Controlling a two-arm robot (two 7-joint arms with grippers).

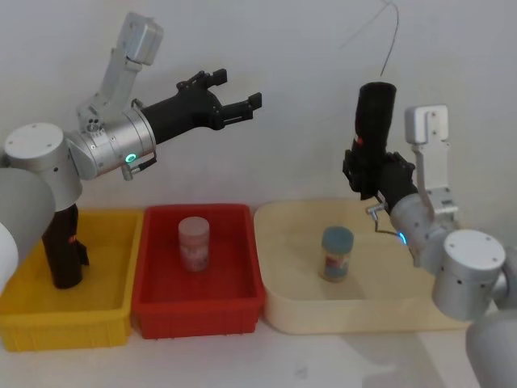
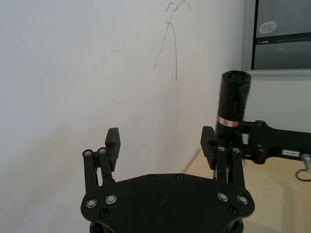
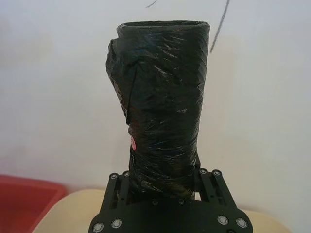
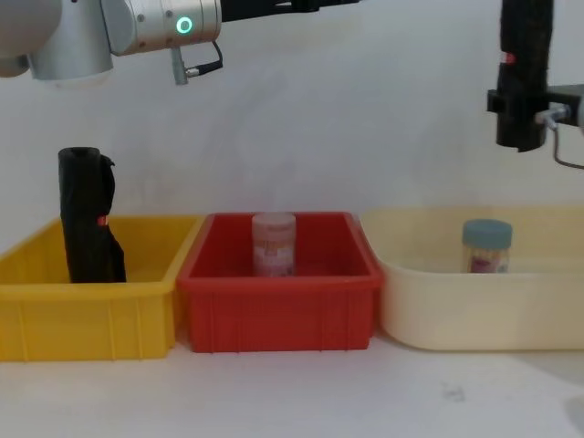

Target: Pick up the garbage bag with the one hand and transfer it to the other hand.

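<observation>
The garbage bag (image 1: 376,113), a tall black glossy roll, stands upright in the air above the cream tray (image 1: 355,319). My right gripper (image 1: 367,174), on the arm with the blue ring, is shut on its lower part. The right wrist view shows the garbage bag (image 3: 160,97) rising from between the right gripper (image 3: 163,184) fingers. My left gripper (image 1: 238,90), on the green-ring arm, hangs open and empty high above the red bin, pointing toward the bag with a wide gap between. From the left gripper (image 2: 161,138) the garbage bag (image 2: 233,97) appears farther off. In the chest view the garbage bag (image 4: 526,36) is at the upper right.
A second black roll (image 1: 63,250) stands in the yellow bin (image 1: 65,319) at the left. The red bin (image 1: 198,311) in the middle holds a pale pink jar (image 1: 194,242). A blue-lidded jar (image 1: 337,252) stands in the cream tray. A white wall is close behind.
</observation>
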